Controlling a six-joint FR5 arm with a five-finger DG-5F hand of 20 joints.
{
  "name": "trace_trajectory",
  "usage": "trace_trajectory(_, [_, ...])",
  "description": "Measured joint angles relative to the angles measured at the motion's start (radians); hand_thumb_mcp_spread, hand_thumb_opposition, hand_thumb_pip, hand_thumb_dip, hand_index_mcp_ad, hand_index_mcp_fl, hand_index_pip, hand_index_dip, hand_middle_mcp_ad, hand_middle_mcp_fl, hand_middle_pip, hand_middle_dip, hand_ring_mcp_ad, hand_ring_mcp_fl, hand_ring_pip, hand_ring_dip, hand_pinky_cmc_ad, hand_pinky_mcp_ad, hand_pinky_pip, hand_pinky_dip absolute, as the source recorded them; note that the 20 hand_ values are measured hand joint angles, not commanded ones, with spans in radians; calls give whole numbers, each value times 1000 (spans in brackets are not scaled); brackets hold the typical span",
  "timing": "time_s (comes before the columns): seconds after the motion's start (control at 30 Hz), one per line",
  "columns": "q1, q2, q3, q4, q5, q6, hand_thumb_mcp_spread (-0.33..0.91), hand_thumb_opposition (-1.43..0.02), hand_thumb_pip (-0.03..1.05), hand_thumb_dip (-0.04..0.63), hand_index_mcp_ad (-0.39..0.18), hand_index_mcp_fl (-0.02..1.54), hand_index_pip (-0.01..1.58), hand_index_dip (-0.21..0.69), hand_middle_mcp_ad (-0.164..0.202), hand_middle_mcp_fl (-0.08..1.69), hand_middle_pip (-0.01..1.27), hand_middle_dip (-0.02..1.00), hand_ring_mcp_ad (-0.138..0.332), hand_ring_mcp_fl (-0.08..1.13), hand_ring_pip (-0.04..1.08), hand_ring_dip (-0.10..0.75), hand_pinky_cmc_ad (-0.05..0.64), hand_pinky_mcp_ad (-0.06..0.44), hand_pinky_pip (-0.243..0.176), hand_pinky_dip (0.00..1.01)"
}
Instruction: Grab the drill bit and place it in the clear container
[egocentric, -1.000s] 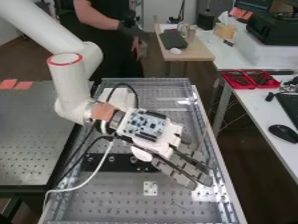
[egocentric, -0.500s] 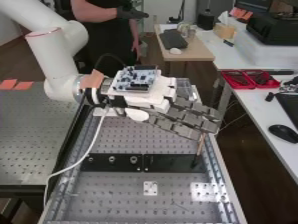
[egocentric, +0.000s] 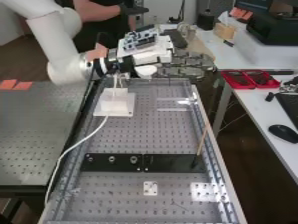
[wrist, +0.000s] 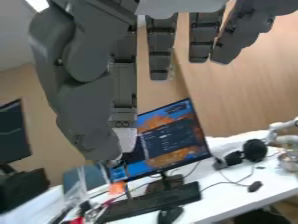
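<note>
1. Hand (egocentric: 183, 61) open, its fingers (wrist: 201, 37) extended, held above the far end of the bench (egocentric: 120, 137), well beyond the black strip (egocentric: 174, 162); whether anything sits between thumb and nearest finger cannot be told.
2. White block (egocentric: 114, 102) on a square base, beyond the black strip and apart from it.
3. What looks like the clear container (egocentric: 174, 109) lies beyond the black strip, past its end toward the red trays (egocentric: 249, 79).
4. Thin brownish rod (egocentric: 202, 140) stands tilted at that same end of the black strip; three round metal pieces (egocentric: 112, 159) sit along the other half. Which of these is the drill bit cannot be told.
5. Small white plate (egocentric: 151, 188) lies on the near side of the black strip.
6. Off the bench, on the white side desk (egocentric: 269, 117) beyond the strip's rod end, are the red trays and a black computer mouse (egocentric: 284, 133).
7. Wrist view: a lit monitor (wrist: 176, 140), a black keyboard (wrist: 153, 205) before it, and black headphones (wrist: 255, 149).
</note>
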Motion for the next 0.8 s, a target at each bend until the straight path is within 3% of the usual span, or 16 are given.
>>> trace_trajectory(0.33, [66,-42,31,-30,-79,29,543,-972,496,300,-119,777,1152,188,52,206,117,140,188,45,77,-26,281,148,-89,168])
trace_trajectory(0.8, [113,-137,75,-96,-86,58,543,-970,496,300,-119,773,1138,199,51,206,117,140,188,45,75,-26,281,148,-89,168])
